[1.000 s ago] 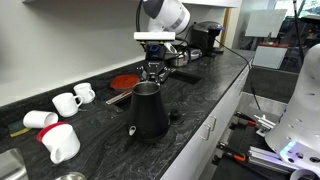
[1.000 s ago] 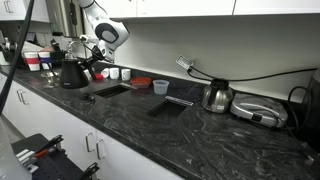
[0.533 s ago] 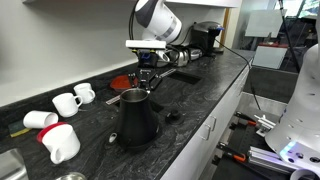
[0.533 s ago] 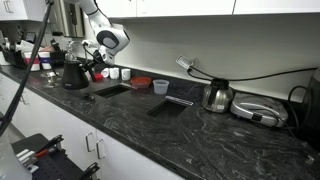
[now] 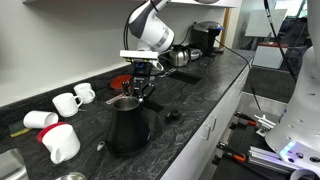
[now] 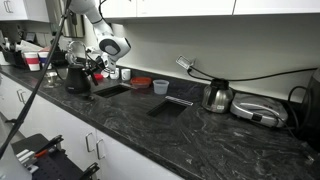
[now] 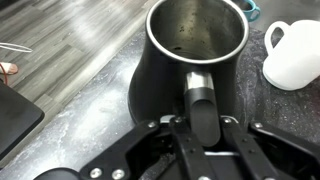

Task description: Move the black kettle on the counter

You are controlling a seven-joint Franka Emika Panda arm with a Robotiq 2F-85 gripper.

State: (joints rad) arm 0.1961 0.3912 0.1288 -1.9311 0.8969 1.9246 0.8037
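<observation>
- One long dark speckled bench (image 5: 205,95) (image 6: 200,130) runs along the wall above white cabinets (image 6: 110,155), and everything named below is on or above it.
- The robot arm (image 5: 150,30) (image 6: 100,30) reaches down from above towards the front half of the bench.
- The black kettle (image 5: 127,128) (image 6: 76,78) (image 7: 165,85) is upright near the front edge of the bench, its lid off and its bare metal inside showing in the wrist view. Whether its base touches the stone cannot be told.
- The tool (image 5: 139,94) (image 6: 95,70) (image 7: 200,122) is clamped on the kettle's side handle near the rim, with a finger on each side of it.
- A steel pot (image 6: 216,96) stands well apart from the kettle, farther along the bench.
- Four white mugs (image 5: 68,102) sit beside the kettle towards the wall, some lying on their sides. One of them (image 7: 295,55) shows just beside the kettle in the wrist view.
- A red plate (image 5: 122,81) (image 6: 141,82) lies near the wall behind the tool.
- A small translucent cup (image 6: 160,87) stands just beside the red plate.
</observation>
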